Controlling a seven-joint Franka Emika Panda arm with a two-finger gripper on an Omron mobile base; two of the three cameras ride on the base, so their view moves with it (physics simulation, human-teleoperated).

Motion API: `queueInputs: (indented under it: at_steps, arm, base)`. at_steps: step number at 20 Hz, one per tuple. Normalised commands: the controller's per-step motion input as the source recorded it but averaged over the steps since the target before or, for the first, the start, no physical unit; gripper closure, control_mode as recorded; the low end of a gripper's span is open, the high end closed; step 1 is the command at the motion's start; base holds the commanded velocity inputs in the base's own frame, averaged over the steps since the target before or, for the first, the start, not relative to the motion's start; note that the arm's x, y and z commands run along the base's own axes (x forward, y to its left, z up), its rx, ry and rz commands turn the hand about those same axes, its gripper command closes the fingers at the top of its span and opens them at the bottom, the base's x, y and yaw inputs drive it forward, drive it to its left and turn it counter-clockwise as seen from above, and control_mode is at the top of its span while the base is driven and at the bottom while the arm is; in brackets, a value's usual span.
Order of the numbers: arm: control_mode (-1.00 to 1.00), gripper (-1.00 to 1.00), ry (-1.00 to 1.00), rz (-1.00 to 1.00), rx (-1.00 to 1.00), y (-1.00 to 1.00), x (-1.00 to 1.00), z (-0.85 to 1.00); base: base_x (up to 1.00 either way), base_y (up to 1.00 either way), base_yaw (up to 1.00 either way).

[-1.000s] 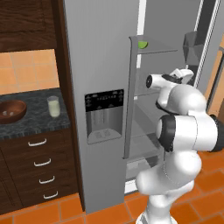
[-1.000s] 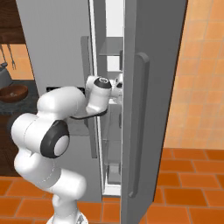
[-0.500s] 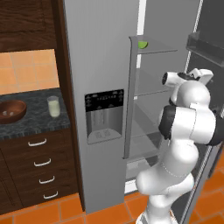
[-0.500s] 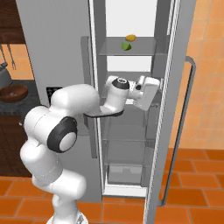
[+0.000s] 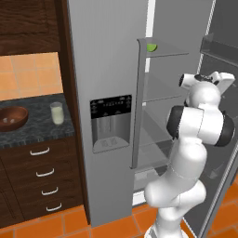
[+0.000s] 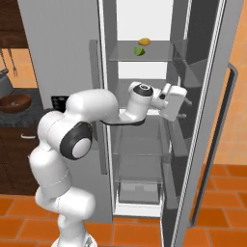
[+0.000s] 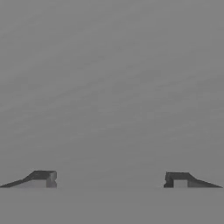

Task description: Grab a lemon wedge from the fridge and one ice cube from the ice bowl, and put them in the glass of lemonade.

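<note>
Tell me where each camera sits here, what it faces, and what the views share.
Left base view: behind the arm's left, facing the tall grey steel fridge, round reddish-brown wooden bowl and small clear tumbler of pale liquid; white arm at lower right.
Right base view: behind the right, looking into the open fridge; arm from lower left, gripper by the door's inner side.
Hand view: on the hand, facing a plain grey surface; gripper open.
Shared: both base views show the yellow-green lemon wedge shelved.

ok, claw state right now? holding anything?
Claw: open, jaws wide apart, nothing between them. It faces a plain grey surface inside the open fridge; the lemon wedge sits on the shelf above.
</note>
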Motion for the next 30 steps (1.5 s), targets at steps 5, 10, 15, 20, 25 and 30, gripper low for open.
queueInputs:
  at_steps: [5, 10, 15, 20, 25, 30]
  arm:
    - [-1.0, -1.0, -0.17, 0.0, 0.0, -0.08, -0.2, 0.21]
    - [-1.0, -1.0, -0.29, 0.0, 0.0, 0.65, -0.24, 0.72]
    - [-1.0, -1.0, -0.3, 0.06, 0.03, 1.0, 0.0, 0.21]
    - [-1.0, -1.0, -0.18, 0.31, 0.26, 0.38, -0.32, 0.52]
    - [-1.0, -1.0, -0.14, 0.51, 0.3, 0.0, -0.89, 0.57]
    - [-1.0, -1.0, -0.12, 0.58, 0.21, 0.38, -0.39, 0.05]
  base:
    - [0.0, 0.0, 0.0]
    - [0.0, 0.0, 0.0]
    - [0.0, 0.0, 0.0]
    - [0.0, 0.0, 0.0]
    - [0.0, 0.0, 0.0]
    - [0.0, 0.0, 0.0]
